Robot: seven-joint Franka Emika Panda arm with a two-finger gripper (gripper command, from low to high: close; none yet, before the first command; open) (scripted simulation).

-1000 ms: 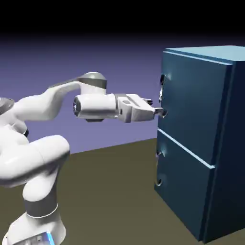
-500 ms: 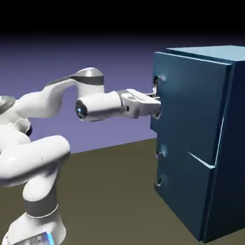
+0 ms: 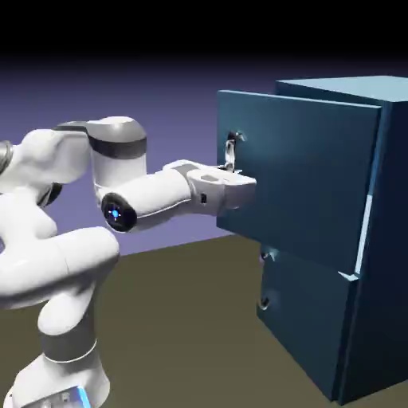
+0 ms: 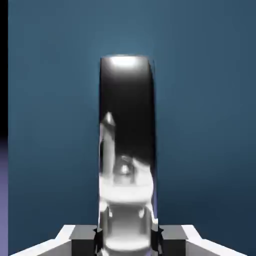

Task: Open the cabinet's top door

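The tall teal-blue cabinet (image 3: 382, 239) stands at the exterior view's right. Its top door (image 3: 299, 175) stands swung out from the cabinet's front, its free edge toward the arm. A curved grey handle (image 3: 231, 150) sits at that edge. My gripper (image 3: 233, 177) is shut on the handle's lower part. In the hand view the shiny handle (image 4: 127, 125) fills the middle, running up from between my fingertips (image 4: 82, 235), with the door panel (image 4: 200, 125) behind it.
The lower blue panel (image 3: 307, 319) stays flush with the cabinet, its small handle (image 3: 264, 301) at the left edge. The brown floor (image 3: 183, 335) stretches between the robot's base and the cabinet.
My gripper closed on the handle and pulled left. The top door swung out from flush to clearly ajar, and the arm folded back toward its base.
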